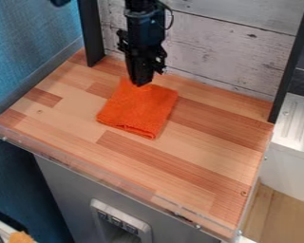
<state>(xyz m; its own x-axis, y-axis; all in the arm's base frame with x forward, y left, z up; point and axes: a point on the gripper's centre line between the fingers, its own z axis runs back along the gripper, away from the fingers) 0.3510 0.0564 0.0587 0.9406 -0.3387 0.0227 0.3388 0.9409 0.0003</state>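
The orange cloth (138, 110) lies flat on the wooden bench (199, 159), towards the far side and a little left of the middle. It is folded into a rough four-sided shape set at a slant, with folded layers showing along its near edge.

The arm (145, 28) comes in from the top edge and hangs almost straight down. Its fingers (139, 78) are right at the cloth's far edge, their dark tips overlapping it in the view, and most of the cloth spreads from there towards the camera. Whether the fingers are open, closed or gripping the cloth, I cannot tell, nor whether they press on it.

Behind the bench stands a whitish plank panel (208, 54) between a left black post (91, 35) and a right black post (286, 71). A blue wall (27, 42) is on the left, and a white ribbed surface (297, 121) is beyond the bench's right edge. Below the front edge is a grey cabinet (65, 185).
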